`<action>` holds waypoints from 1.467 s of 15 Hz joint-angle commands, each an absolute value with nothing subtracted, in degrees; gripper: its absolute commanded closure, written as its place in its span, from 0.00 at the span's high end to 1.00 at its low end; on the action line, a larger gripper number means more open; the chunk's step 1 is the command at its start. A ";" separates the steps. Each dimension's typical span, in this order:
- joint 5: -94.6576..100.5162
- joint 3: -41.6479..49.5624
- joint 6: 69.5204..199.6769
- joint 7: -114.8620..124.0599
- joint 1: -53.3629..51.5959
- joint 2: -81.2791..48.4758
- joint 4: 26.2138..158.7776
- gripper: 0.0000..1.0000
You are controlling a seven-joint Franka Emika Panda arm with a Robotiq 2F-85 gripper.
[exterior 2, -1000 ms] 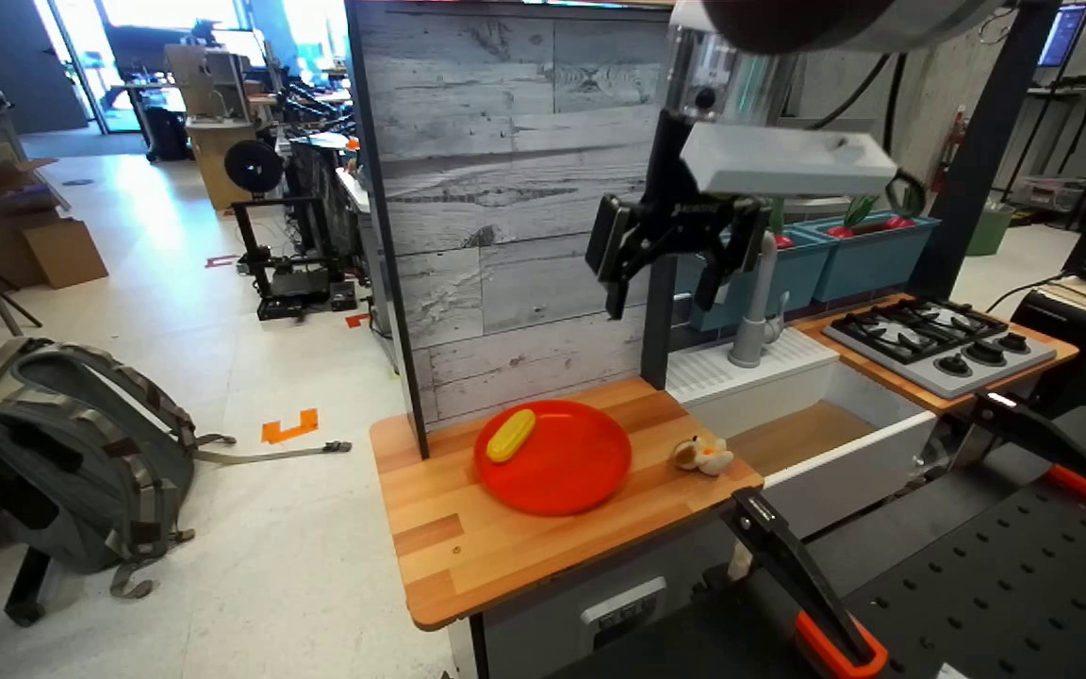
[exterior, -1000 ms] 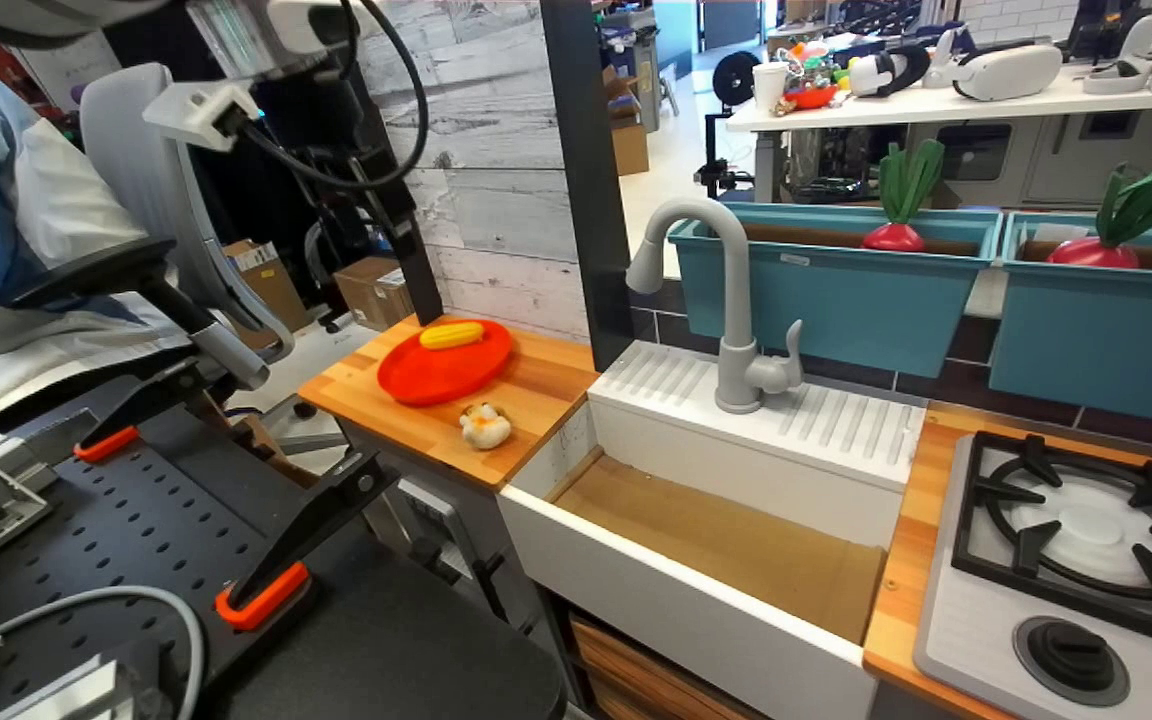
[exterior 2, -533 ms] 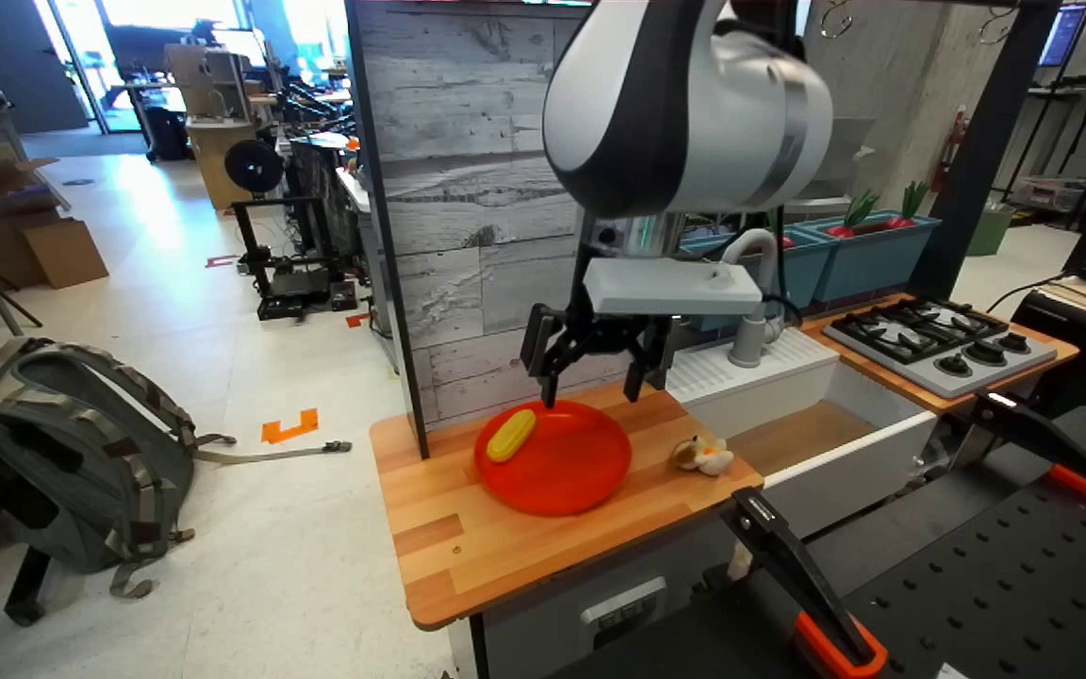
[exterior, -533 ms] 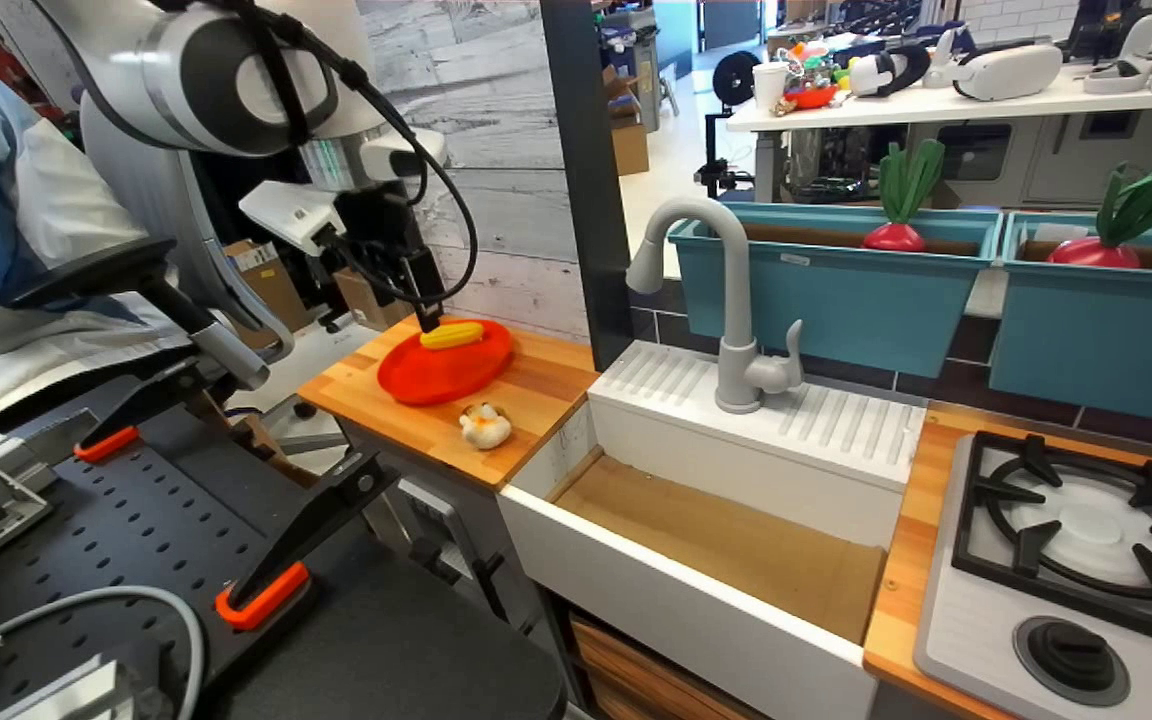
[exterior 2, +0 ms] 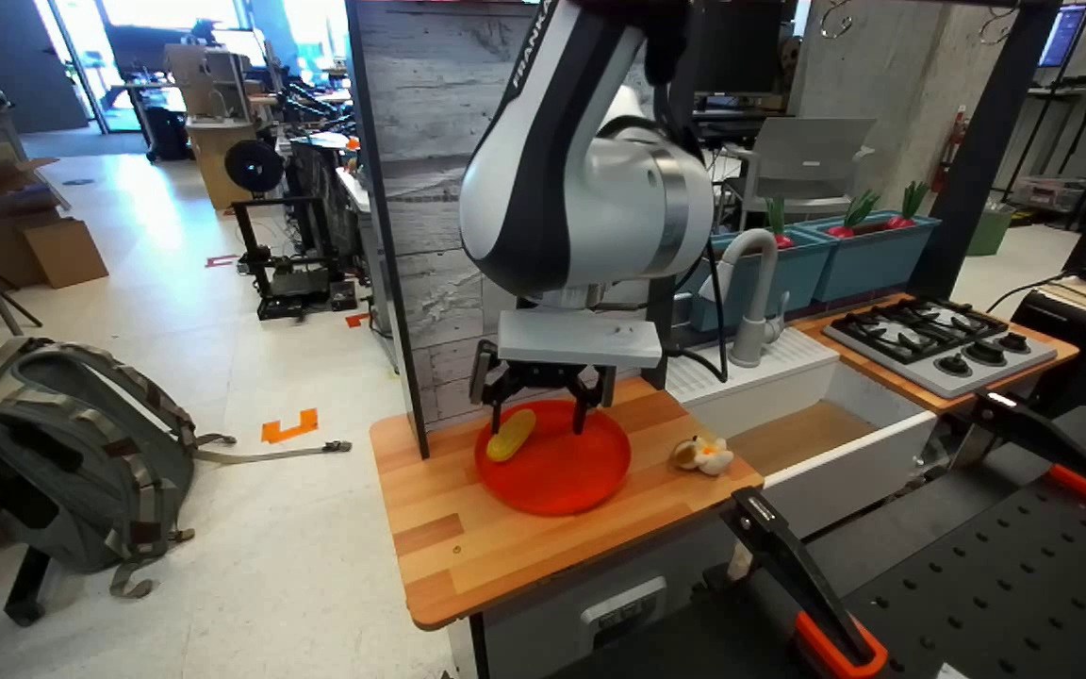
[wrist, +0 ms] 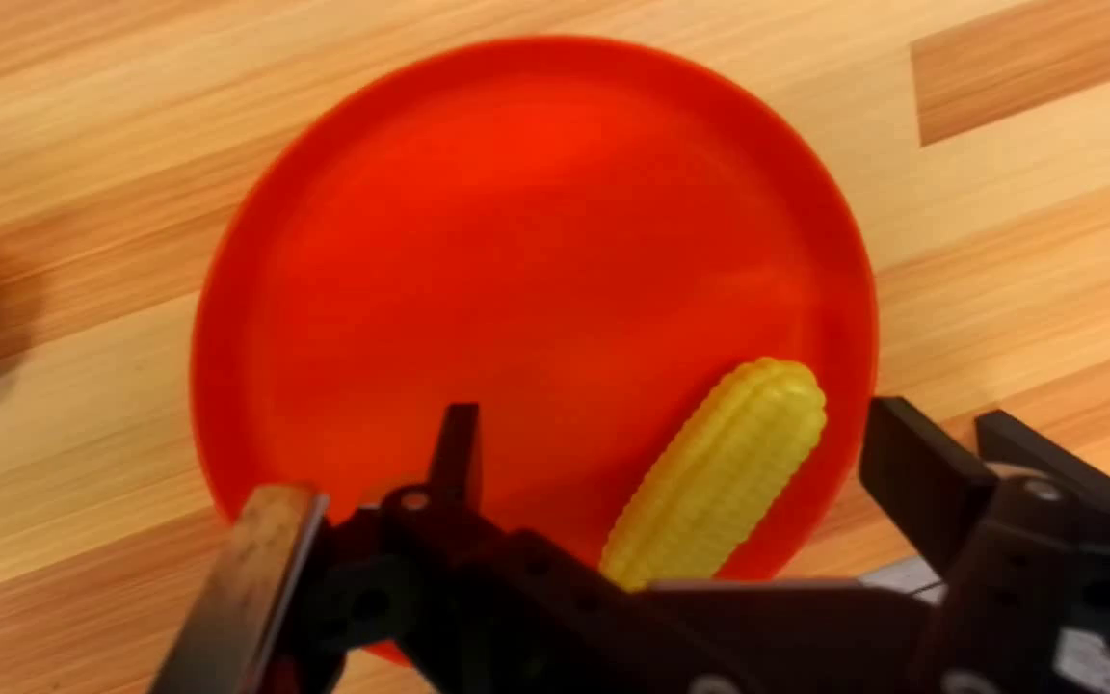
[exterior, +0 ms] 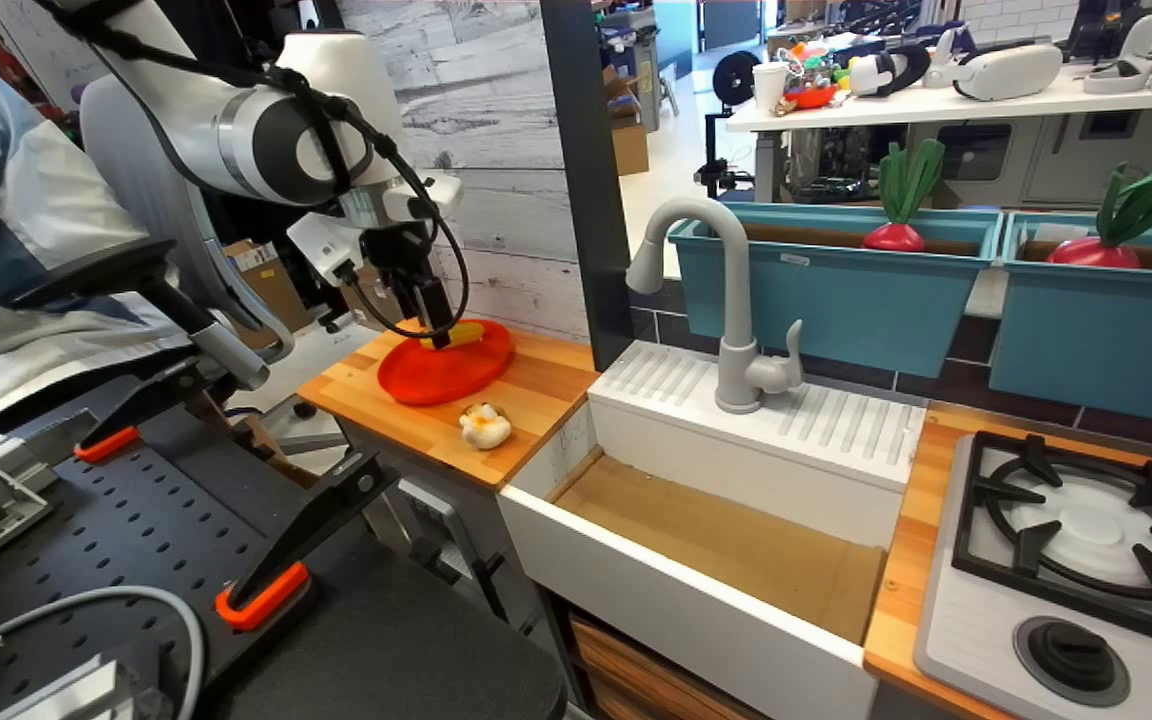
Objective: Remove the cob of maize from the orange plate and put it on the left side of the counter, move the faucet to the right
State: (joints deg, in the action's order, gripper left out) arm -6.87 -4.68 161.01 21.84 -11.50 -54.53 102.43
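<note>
Farthest left in an exterior view, a grey-green backpack [exterior 2: 81, 453] rests on the pale floor [exterior 2: 251, 538]. Next comes the wooden worktop [exterior 2: 439, 580], its near corner rounded, bearing the orange plate [exterior 2: 562, 486]. The cob of maize [exterior 2: 511, 437] lies slantwise on that plate, close to its left rim. Above the plate hangs the pincer [exterior 2: 538, 429], pointing down from the white-and-black arm [exterior 2: 590, 207], its two fingers spread well apart: one shows beside the cob's upper end, the other over the plate's red surface. In the wrist view the cob shows in the gap between them, nearer the finger at that picture's right; I cannot tell whether a tip touches anything. Right of the plate, near it on the worktop, sits a small pale lump [exterior 2: 703, 455] with an orange spot. Then the grey faucet [exterior 2: 758, 302] stands upright on the white ribbed ledge [exterior 2: 798, 355] of the sink [exterior 2: 845, 486], its arched spout turned leftward. Brown sheeting [exterior 2: 807, 437] lines the sink. Behind are teal planters [exterior 2: 809, 272] with red-and-green radishes [exterior 2: 841, 231], and farther right a grey stove [exterior 2: 941, 345] with black grates.
</note>
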 commanded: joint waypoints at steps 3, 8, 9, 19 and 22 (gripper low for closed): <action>-10.42 -1.67 159.62 27.05 -14.83 -59.05 95.61 1.00; -10.50 -0.03 158.12 29.58 -15.57 -61.24 92.81 1.00; -10.41 0.09 157.79 29.75 -15.58 -61.42 92.56 1.00; -9.72 0.55 154.09 30.74 -16.19 -62.72 89.07 0.86; -9.31 1.98 155.16 31.61 -17.31 -63.54 88.65 1.00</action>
State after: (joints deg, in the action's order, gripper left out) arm -8.84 -0.48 155.87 30.03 -15.00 -61.48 91.42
